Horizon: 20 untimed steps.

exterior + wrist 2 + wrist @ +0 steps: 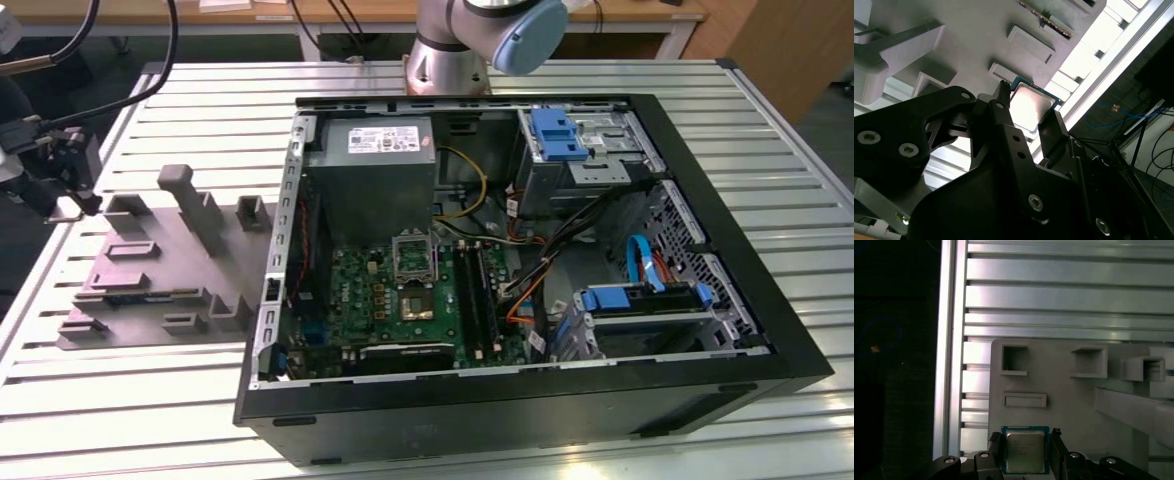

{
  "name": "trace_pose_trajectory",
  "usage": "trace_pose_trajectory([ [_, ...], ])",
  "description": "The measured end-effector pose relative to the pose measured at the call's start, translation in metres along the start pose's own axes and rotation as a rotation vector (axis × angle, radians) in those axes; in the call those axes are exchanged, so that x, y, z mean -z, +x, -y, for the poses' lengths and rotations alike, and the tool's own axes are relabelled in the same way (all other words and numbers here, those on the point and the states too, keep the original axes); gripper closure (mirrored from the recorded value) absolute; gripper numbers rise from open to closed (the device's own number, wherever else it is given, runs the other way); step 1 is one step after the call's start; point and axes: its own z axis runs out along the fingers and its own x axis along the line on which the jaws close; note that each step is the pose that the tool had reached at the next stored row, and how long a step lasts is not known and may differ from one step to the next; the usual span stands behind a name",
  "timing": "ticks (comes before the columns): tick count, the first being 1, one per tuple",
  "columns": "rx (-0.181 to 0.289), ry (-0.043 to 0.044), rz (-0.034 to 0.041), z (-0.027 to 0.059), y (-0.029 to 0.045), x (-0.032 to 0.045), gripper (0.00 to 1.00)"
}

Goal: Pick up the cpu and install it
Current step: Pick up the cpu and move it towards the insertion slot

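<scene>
The cpu (1025, 450) is a small square chip with a silvery top and a thin blue-green rim. It sits between my gripper's (1026, 447) two black fingers (1057, 444), which press on its opposite edges. In the second wrist view the cpu (1032, 104) is held just over the edge of the grey fixture plate (969, 30), between the fingers (1002, 107). In the exterior view my gripper (70, 190) hangs at the far left, over the left end of the fixture plate (160, 270). The metal-framed socket (414, 262) lies on the green motherboard (367, 300) inside the open computer case (534, 400).
The fixture plate carries upright grey posts (194, 205) and shallow pockets (1015, 360). The case holds a grey power supply (380, 175), blue drive brackets (558, 135) and loose cables (561, 250). The slatted aluminium table (134, 400) ends close to my gripper at the exterior view's left.
</scene>
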Motion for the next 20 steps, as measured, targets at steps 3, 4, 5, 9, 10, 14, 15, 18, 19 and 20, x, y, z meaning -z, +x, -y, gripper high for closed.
trace_pose_trajectory([
  [3,0.0,0.0001,-0.0002,0.0,0.0,0.0008,0.53],
  [4,0.0,0.0001,-0.0001,-0.0001,0.0,0.0011,0.53],
  [5,0.0,0.0,0.0,-0.0001,0.0,0.0013,0.53],
  [9,0.0,0.0,0.0,-0.0002,0.0,0.0029,0.53],
  [10,0.0,-0.0001,0.0001,-0.0002,0.0,0.0032,0.53],
  [14,0.0,-0.0001,0.0002,-0.0002,0.0,0.0043,0.53],
  [15,0.0,-0.0001,0.0001,-0.0003,0.0,0.0054,0.53],
  [18,0.0,-0.0001,0.0001,-0.0003,0.0,0.0059,0.53],
  [19,0.0,0.0,0.0001,-0.0003,0.0,0.0059,0.53],
  [20,0.0,0.0,0.0001,-0.0003,0.0,0.0059,0.53],
])
